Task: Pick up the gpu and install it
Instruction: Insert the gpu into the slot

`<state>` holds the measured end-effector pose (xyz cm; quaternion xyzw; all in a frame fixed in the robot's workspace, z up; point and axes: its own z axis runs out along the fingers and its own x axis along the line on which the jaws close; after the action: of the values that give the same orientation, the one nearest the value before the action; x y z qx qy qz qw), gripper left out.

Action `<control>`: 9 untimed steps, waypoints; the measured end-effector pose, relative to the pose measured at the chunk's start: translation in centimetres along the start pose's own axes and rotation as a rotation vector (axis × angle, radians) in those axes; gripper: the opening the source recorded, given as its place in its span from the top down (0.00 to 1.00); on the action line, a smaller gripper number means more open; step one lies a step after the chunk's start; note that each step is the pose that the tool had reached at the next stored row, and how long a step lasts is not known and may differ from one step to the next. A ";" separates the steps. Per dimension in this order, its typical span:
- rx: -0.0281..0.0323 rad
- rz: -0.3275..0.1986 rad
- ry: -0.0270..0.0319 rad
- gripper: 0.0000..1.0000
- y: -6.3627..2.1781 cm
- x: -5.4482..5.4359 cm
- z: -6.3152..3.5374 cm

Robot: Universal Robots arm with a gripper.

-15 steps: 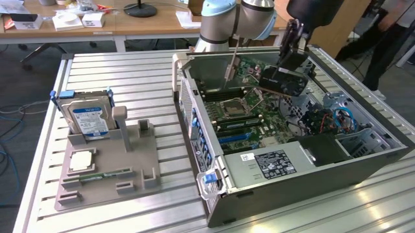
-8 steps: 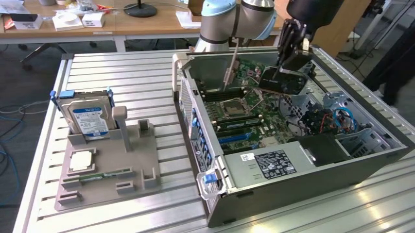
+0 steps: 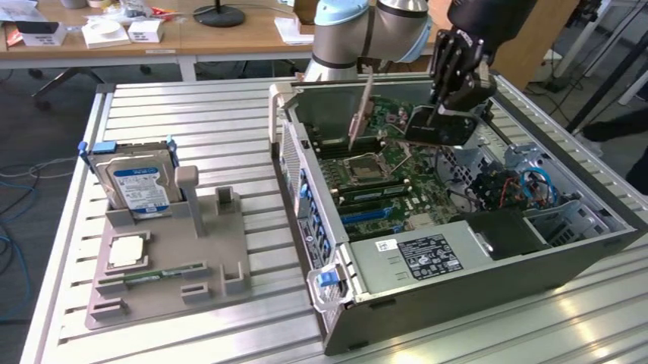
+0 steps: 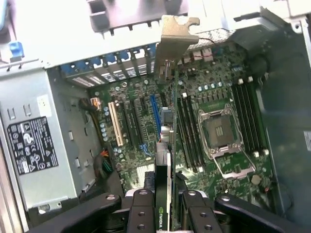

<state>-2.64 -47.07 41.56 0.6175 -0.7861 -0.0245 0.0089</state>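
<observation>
The gpu (image 3: 433, 127) hangs over the motherboard (image 3: 390, 186) inside the open computer case (image 3: 486, 284), with my gripper (image 3: 448, 112) shut on it. Its pale metal edge strip (image 3: 360, 114) points down toward the case's rear wall. In the wrist view the gpu (image 4: 166, 160) appears edge-on between my fingers (image 4: 141, 209), with my gripper (image 4: 165, 216) clamped on its dark body. The strip (image 4: 176, 35) does not yet reach the row of rear slot openings. The card hovers above the expansion slots, between the blue slot (image 4: 154, 114) and the memory slots (image 4: 189, 131). I cannot tell whether it touches a slot.
A power supply (image 3: 420, 254) fills the near part of the case, and blue cables (image 3: 532, 186) lie at the exterior view's right. The CPU socket (image 4: 218, 128) is beside the card. On the exterior view's left a grey holder (image 3: 218, 250) carries a hard drive (image 3: 136, 186) and a memory stick (image 3: 162, 273).
</observation>
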 end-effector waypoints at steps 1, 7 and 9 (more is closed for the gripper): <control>-0.0003 -0.018 0.0009 0.73 0.00 0.0 0.00; -0.0020 -0.126 0.0063 0.73 0.00 0.0 0.02; -0.0026 -0.163 0.0081 0.73 0.00 0.0 0.02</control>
<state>-2.64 -47.08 41.54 0.6794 -0.7333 -0.0237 0.0109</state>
